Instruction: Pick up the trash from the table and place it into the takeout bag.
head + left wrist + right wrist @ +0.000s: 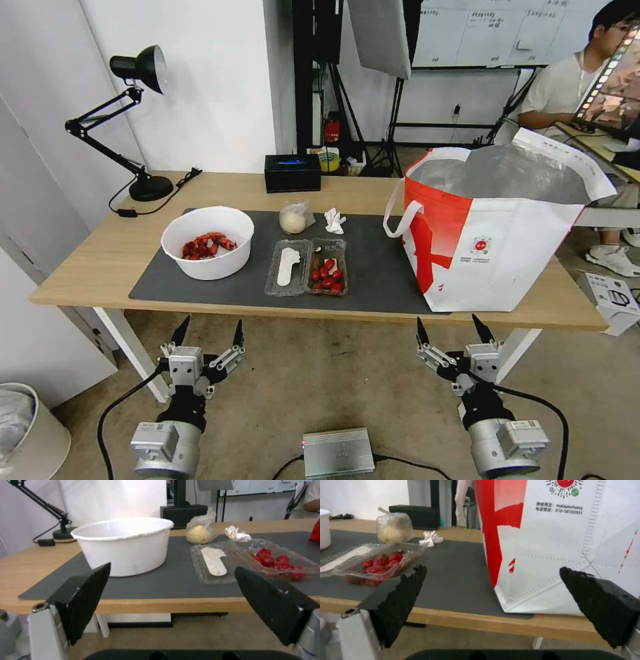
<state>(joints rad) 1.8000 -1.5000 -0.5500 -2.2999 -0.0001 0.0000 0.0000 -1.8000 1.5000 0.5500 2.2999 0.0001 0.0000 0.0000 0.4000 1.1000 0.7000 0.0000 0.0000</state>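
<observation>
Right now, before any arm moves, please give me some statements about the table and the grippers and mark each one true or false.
1. The white bowl holds red scraps. True.
2. The left gripper grips the crumpled tissue. False: it hangs open below the table edge, holding nothing.
3. The takeout bag stands upright on the table's right end. True.
4. The clamshell tray is inside the bag. False: it lies open on the grey mat.
5. The right gripper is shut. False: it is open.
</observation>
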